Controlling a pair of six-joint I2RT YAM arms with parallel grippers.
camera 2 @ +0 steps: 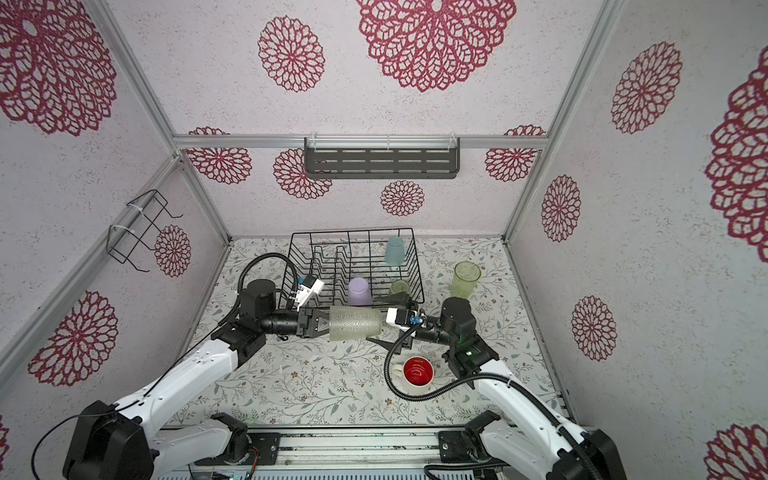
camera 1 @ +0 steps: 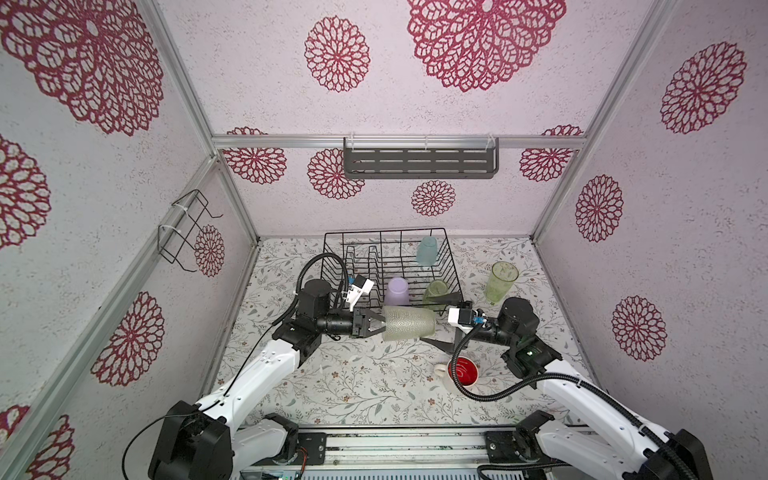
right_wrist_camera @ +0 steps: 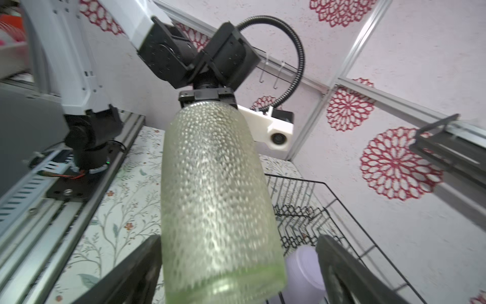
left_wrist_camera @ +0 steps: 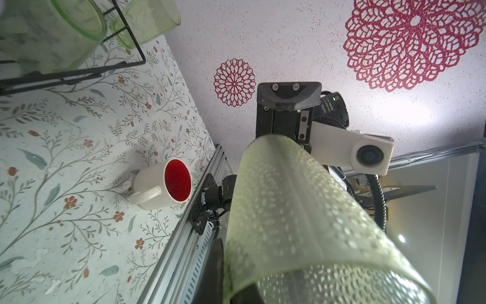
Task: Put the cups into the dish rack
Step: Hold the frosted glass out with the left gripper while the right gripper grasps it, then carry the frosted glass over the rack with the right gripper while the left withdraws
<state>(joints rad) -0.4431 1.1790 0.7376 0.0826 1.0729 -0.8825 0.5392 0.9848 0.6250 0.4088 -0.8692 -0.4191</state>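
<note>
The dish rack (camera 1: 374, 245) is sitting at the centre of both top views, against the far wall. Just below it, the left gripper (camera 1: 380, 323) is clamping the frosted tumbler (camera 1: 409, 323) and holding it level above the table, by its rim. The right gripper (camera 1: 441, 321) is straddling the tumbler's other end with its jaws spread wide. A tall clear-green glass (camera 1: 501, 282) is standing right of the rack. Inside the rack, a lilac tumbler (camera 1: 397, 291) is occupying the lower middle, a second green glass (camera 1: 435, 291) the lower right corner and a light-blue cup (camera 1: 427, 250) the upper right. The cream mug (camera 1: 463, 371) is resting on the table, below the right gripper.
</note>
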